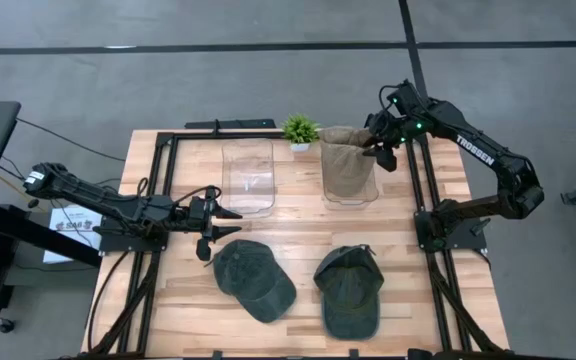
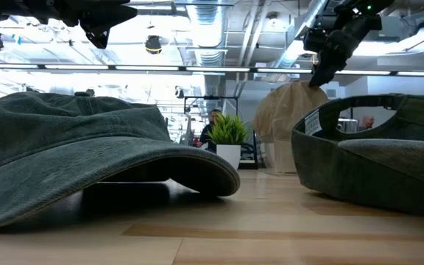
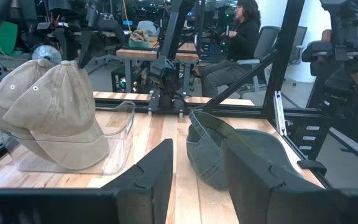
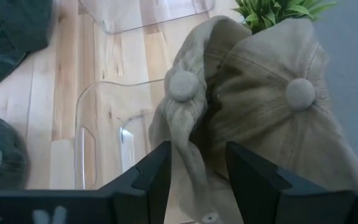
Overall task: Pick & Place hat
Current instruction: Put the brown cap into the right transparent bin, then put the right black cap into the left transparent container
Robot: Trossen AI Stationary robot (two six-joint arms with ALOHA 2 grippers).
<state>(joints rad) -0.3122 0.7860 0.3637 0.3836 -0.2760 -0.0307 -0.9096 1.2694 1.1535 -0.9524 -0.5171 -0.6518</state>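
Tan hats [image 1: 346, 160] under right gripper [image 1: 380, 146]

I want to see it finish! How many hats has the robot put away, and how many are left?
Two tan hats sit in the right clear bin, under the open right gripper. The left clear bin looks empty. Two green hats wait on the table. The open left gripper holds nothing.
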